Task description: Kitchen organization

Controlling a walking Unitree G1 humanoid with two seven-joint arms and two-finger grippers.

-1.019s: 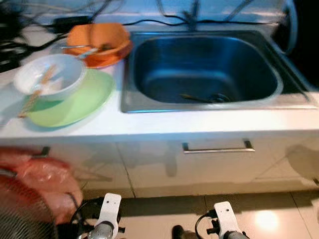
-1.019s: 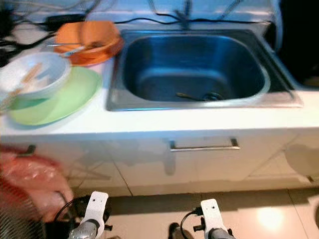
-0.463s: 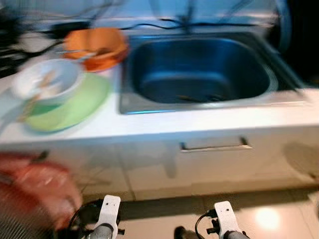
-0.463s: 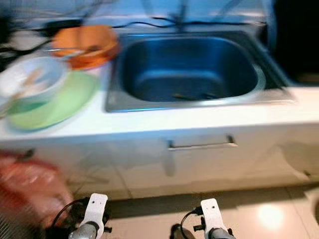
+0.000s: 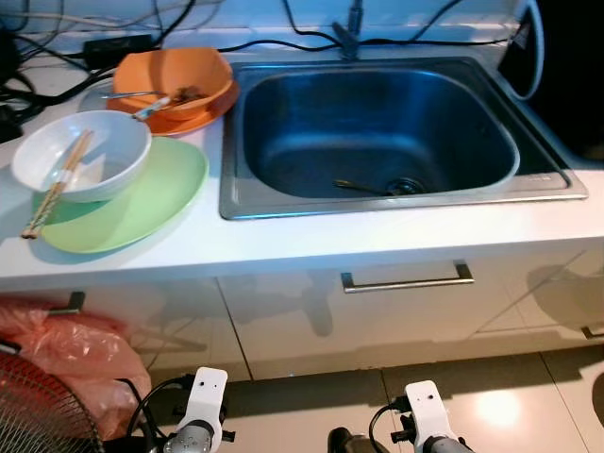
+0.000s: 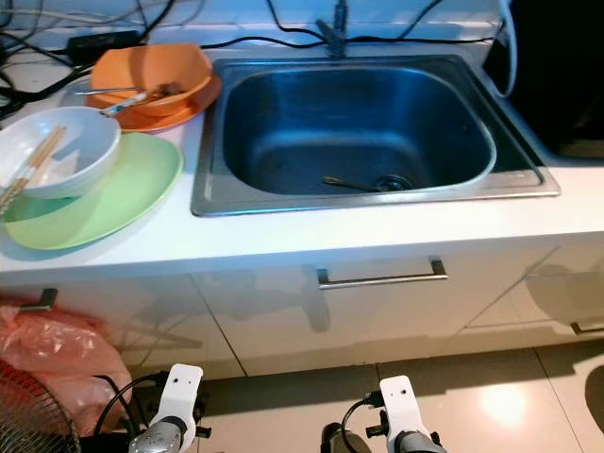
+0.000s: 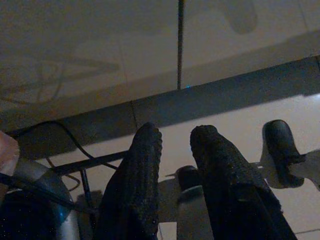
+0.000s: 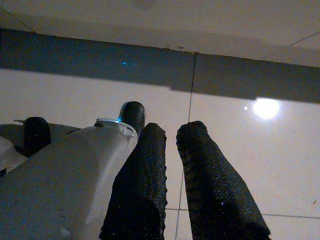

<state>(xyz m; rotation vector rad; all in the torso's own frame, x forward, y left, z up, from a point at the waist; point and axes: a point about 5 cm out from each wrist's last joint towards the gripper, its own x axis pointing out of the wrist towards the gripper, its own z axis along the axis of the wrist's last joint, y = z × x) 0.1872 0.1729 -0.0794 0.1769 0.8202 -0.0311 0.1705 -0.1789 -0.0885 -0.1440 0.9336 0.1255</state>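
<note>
Left claw (image 7: 175,150): hangs low in front of the cupboards, well below the sink, over the pale floor tiles (image 7: 235,117); its two black fingers (image 7: 137,170) are a narrow gap apart with nothing between them.
Right claw (image 8: 170,145): also hangs low over the floor, well below the sink; its fingers (image 8: 200,165) are nearly together and hold nothing.
Sink (image 5: 241,193): steel basin set into the white table (image 5: 311,241), well above and ahead of both claws.
Utensil in sink (image 5: 363,186): a thin dark piece lying on the basin bottom, just beside the drain (image 5: 404,186); too small to tell what kind.
Orange bowl (image 5: 175,80): on the table just left of the sink, resting on an orange plate (image 5: 203,113), with a spoon-like utensil (image 5: 151,107) across it.
White bowl (image 5: 85,156): left of the sink and nearer the table's front than the orange bowl, sitting on the green plate.
Chopsticks (image 5: 57,184): a pair lying across the white bowl, their lower ends reaching past its rim.
Green plate (image 5: 142,203): flat on the table, left of the sink, under the white bowl.
Drawer handle (image 5: 406,280): metal bar on the cupboard front, below the sink.
Cables (image 5: 57,47): dark cords at the back of the table, behind the sink and bowls.
Pink bag (image 5: 71,354): on the floor below and left of the sink, beside a red wire fan guard (image 5: 38,415).
</note>
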